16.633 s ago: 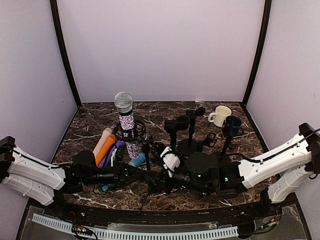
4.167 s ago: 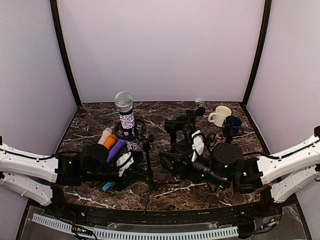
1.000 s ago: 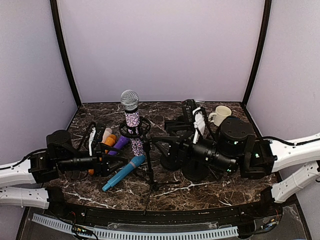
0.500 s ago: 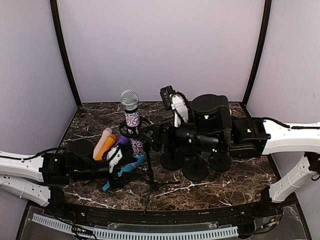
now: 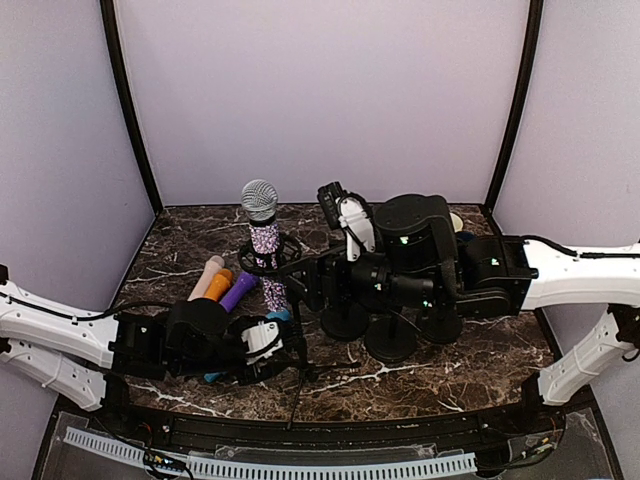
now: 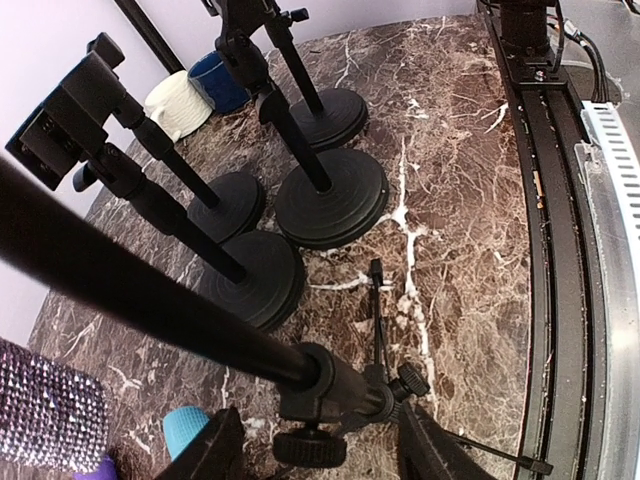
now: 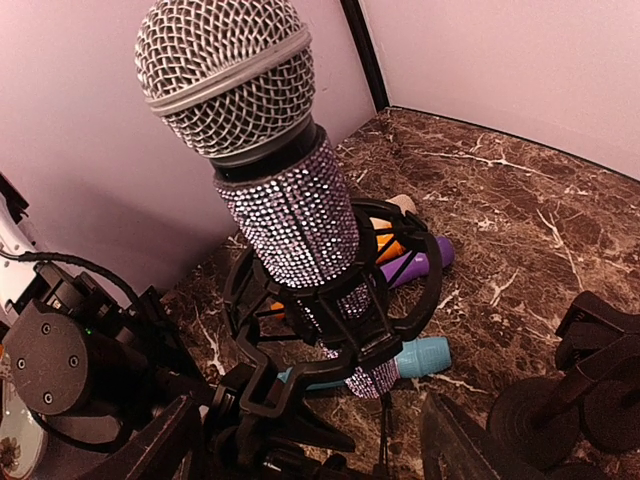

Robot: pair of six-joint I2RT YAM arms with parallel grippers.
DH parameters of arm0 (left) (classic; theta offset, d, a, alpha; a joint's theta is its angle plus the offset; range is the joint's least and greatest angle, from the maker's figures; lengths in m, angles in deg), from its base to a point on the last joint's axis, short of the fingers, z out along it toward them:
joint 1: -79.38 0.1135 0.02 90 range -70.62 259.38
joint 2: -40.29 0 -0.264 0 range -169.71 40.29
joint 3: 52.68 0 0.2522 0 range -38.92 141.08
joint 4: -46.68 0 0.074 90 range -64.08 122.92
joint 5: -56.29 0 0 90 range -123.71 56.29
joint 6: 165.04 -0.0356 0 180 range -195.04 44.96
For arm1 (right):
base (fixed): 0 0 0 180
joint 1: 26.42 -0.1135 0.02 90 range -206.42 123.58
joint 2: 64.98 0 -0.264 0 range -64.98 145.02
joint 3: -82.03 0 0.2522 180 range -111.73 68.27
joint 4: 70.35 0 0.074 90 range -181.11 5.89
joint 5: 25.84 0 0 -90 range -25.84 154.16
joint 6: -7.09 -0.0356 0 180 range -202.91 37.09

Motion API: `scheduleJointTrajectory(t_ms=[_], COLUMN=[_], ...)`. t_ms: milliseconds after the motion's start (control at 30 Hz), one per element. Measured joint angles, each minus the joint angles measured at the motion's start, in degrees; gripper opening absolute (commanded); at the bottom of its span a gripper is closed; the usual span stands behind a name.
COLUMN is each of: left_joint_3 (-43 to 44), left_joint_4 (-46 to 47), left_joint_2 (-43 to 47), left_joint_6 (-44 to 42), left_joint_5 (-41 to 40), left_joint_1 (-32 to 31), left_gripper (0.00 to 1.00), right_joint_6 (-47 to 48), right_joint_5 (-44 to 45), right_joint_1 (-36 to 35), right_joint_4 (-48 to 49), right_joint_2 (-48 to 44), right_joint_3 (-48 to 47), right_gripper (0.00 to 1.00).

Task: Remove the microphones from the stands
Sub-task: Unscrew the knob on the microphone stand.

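The sparkly microphone [image 7: 275,200] stands upright in the top of the stand [image 6: 335,385], on the left half of the counter [image 5: 470,365]. The right gripper [image 7: 308,425] is open and points at the microphone without touching it. The left gripper [image 6: 320,445] is low down and open, with one finger on each side of the stand's bottom joint. Colored mics [image 5: 228,288] lie beside the stand.

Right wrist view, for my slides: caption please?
Rhinestone microphone upright in its shock-mount stand, spare microphones lying beyond.
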Motion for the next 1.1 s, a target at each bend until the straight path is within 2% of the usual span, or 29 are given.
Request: scheduleJointTrajectory(t_ms=[167,567,1100], left_joint_3=[1.11,1.25,1.25], left_joint_4=[0.00,-1.16,-1.97], left_joint_2=[-1.84,-2.97,-2.95], left_joint_6=[-1.92,-3.17,-1.99], left_joint_5=[-2.56,-6.25,-6.86], left_joint_1=[-0.85,-1.31,-1.84], left_gripper=[0.44,0.45,0.16], right_joint_6=[0.02,0.02,0.00], right_joint_5=[-0.70,-1.03,-1.03], right_joint_1=[0.00,0.00,0.00], right_joint_4=[-0.02,-0.02,-0.07], right_joint_2=[0.02,0.33,1.03], right_joint_3=[0.00,0.00,0.00], right_gripper=[0.75,0.74,0.74])
